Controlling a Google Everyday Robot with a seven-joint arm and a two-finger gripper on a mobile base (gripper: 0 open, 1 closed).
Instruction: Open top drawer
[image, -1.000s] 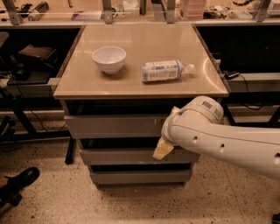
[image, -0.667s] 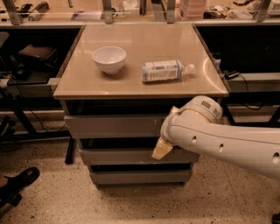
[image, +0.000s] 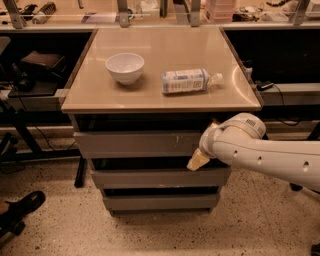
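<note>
Closest in, a speckled floor (image: 260, 220) runs along the bottom, with a dark shoe (image: 22, 207) at the lower left edge. A white arm (image: 270, 155) reaches in from the right. Its gripper (image: 198, 161) sits at the right end of the top drawer (image: 135, 144), low against the front and just over the dark gap above the next drawer down. Only a small tan part of the gripper shows past the rounded wrist, so I cannot tell how far open it is or whether it has hold of anything.

The top drawer is the highest and widest of three grey fronts stacked under the bench (image: 165, 45). Its front is flat and handleless, with small pale marks right of centre. It appears shut or nearly so, though this angle makes that hard to judge. Under it come the middle drawer (image: 155, 178) and the bottom drawer (image: 160, 202), each narrower.

On the tan bench top a white bowl (image: 125, 66) stands upright on the left. A plastic bottle (image: 186, 81) lies on its side to the right of the bowl, cap pointing right; the two are near but not touching.
</note>
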